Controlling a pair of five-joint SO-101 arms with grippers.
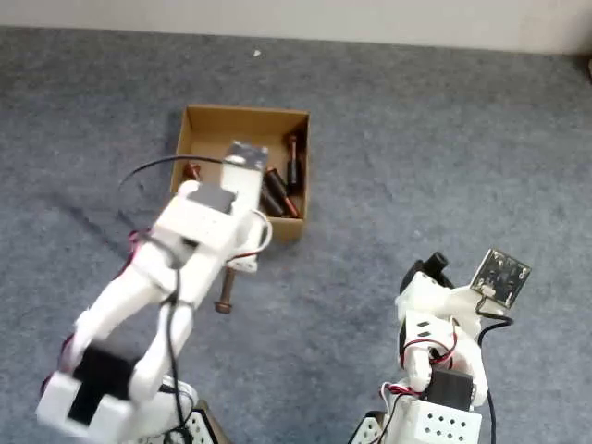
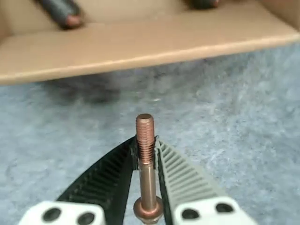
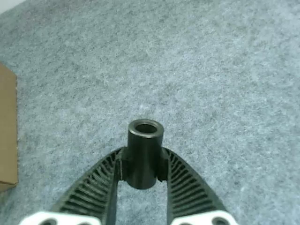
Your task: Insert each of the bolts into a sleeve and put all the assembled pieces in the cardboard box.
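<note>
My left gripper [image 2: 146, 143] is shut on a copper bolt [image 2: 145, 129], whose threaded tip points toward the outer wall of the cardboard box [image 2: 140, 44]. From above, that bolt [image 1: 225, 289] shows under the left arm, just in front of the box [image 1: 190, 120]. Several dark sleeves with bolts in them [image 1: 277, 196] lie inside the box. The right gripper [image 3: 142, 155] is shut on a black sleeve [image 3: 145, 136], held upright with its open bore facing the camera, above bare carpet. From above, this sleeve [image 1: 435, 264] sits at the lower right.
Grey carpet [image 1: 416, 139] covers the whole surface, with free room between the box and the right arm. The left arm's body [image 1: 199, 222] overhangs the box's near wall. A box corner [image 3: 7, 131] shows in the right wrist view.
</note>
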